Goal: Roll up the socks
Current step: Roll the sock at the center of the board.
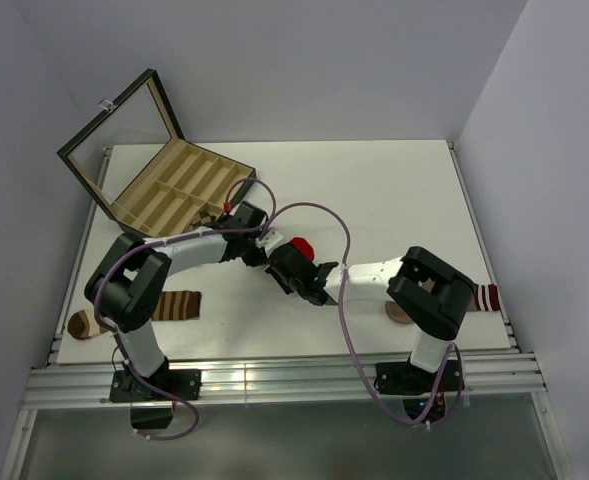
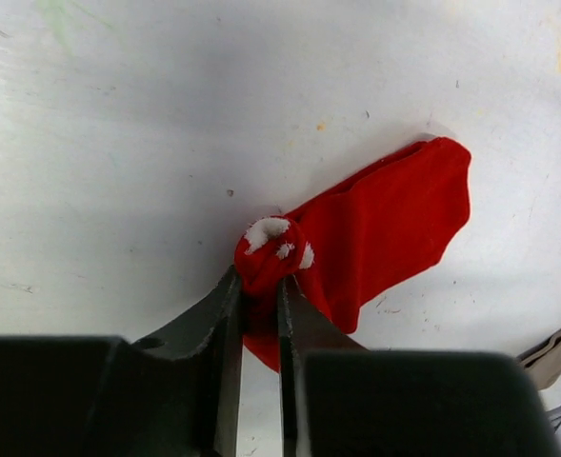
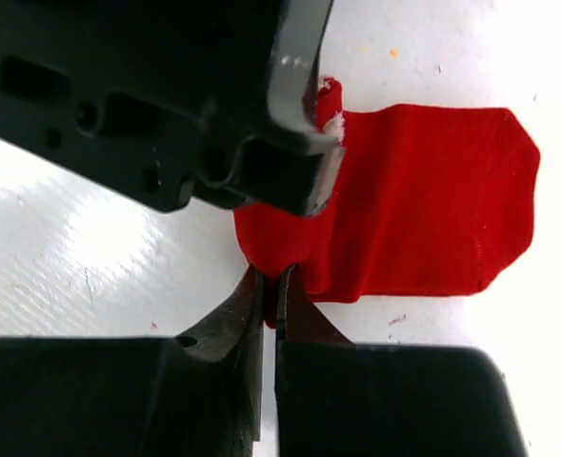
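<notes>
Jaws on both arms are pinched nearly closed on the red sock (image 2: 385, 219), mid-table (image 1: 394, 185): left at the rolled cuff, right at the folded edge. We judge it soft and limp; hold the roll.

We look down from high behind the near edge onto the whole table (image 1: 374, 190). Our two wrist cameras sit very close to the tabletop, one facing past the left gripper (image 2: 259, 281), the other past the right gripper (image 3: 270, 276). All three views share the red sock (image 2: 385, 228).
</notes>
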{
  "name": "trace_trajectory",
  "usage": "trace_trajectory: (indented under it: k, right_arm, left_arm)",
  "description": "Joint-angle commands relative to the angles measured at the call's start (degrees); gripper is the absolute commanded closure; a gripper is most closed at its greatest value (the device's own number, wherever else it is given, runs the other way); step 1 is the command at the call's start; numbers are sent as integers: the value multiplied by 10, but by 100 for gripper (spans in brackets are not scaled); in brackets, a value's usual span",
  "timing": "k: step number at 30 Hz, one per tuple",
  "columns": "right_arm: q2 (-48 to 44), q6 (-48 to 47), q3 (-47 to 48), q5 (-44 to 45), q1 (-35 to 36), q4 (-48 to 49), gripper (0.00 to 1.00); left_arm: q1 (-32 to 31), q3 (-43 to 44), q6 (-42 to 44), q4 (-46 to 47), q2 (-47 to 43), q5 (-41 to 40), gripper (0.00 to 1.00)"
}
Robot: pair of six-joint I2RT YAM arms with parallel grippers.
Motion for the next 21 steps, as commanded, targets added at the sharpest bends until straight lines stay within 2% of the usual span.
trace_trajectory:
  k: [1, 2, 3, 5, 6, 9, 10, 11, 17, 21]
  right_arm:
    - [33, 18, 13, -31, -7, -46, 100]
    - [25, 22, 11, -45, -17, -47, 100]
    - [20, 26, 9, -81, -25, -52, 100]
    - [10, 38, 9, -131, -55, -59, 100]
    - [10, 42, 12, -197, -67, -67, 100]
    - [17, 60, 25, -300, -121, -69, 100]
    - [22, 70, 33, -368, -134, -81, 100]
    - [36, 76, 37, -399, -146, -83, 100]
    - [101, 158, 54, -625, -221, -55, 100]
    - [130, 242, 46, -691, -253, 6, 100]
  left_arm:
    - [1, -26, 0, -12, -14, 2, 80]
    - [9, -34, -4, -5, -21, 2, 76]
    - [14, -50, -14, 3, -29, 2, 68]
    - [27, -64, -22, 22, -54, 2, 61]
    - [30, -75, -27, 28, -69, 2, 51]
    - [37, -86, -37, 40, -93, -1, 33]
    - [36, -88, -40, 45, -98, -1, 29]
    - [37, -91, -43, 52, -102, 0, 26]
    - [37, -115, -54, 67, -126, 2, 22]
    - [37, -131, -58, 85, -126, 14, 26]
